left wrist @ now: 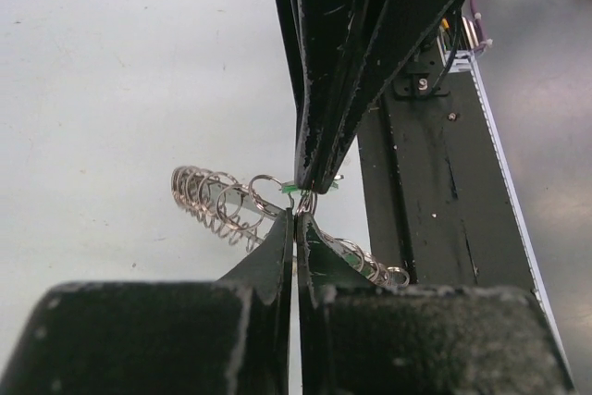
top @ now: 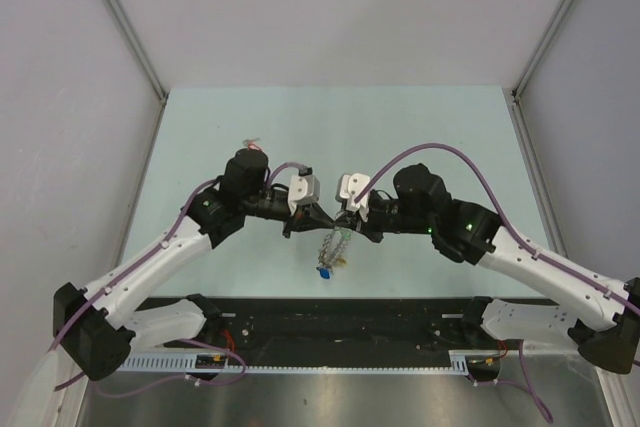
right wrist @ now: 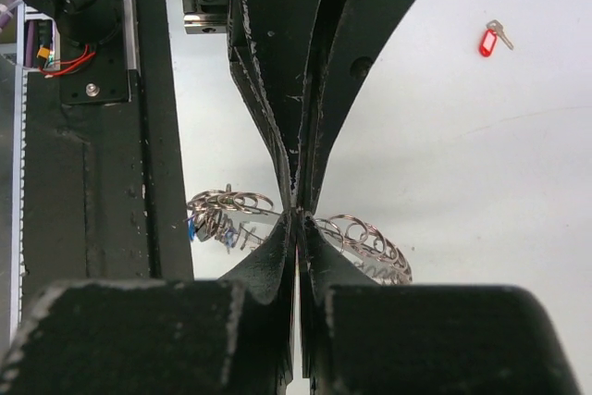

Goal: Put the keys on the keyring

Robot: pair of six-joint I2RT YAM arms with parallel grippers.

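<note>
Pinching keyring (left wrist: 209, 201) | left claw (left wrist: 296, 228) clamped | right claw (right wrist: 296, 224) clamped | red-tagged key (right wrist: 487, 41) apart

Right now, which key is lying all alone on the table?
The key with the red tag. It lies by itself, away from the keyring, where the blue-tagged key hangs.

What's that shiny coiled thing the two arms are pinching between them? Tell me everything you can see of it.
It is a keyring: a silvery metal hoop that looks like a coil of many thin wire loops, bent into an arc. The left end effector and the right end effector are both shut on it, tip to tip at nearly the same spot, and the coil spreads out on either side. A small bunch of keys with blue and yellow tags hangs from it.
</note>
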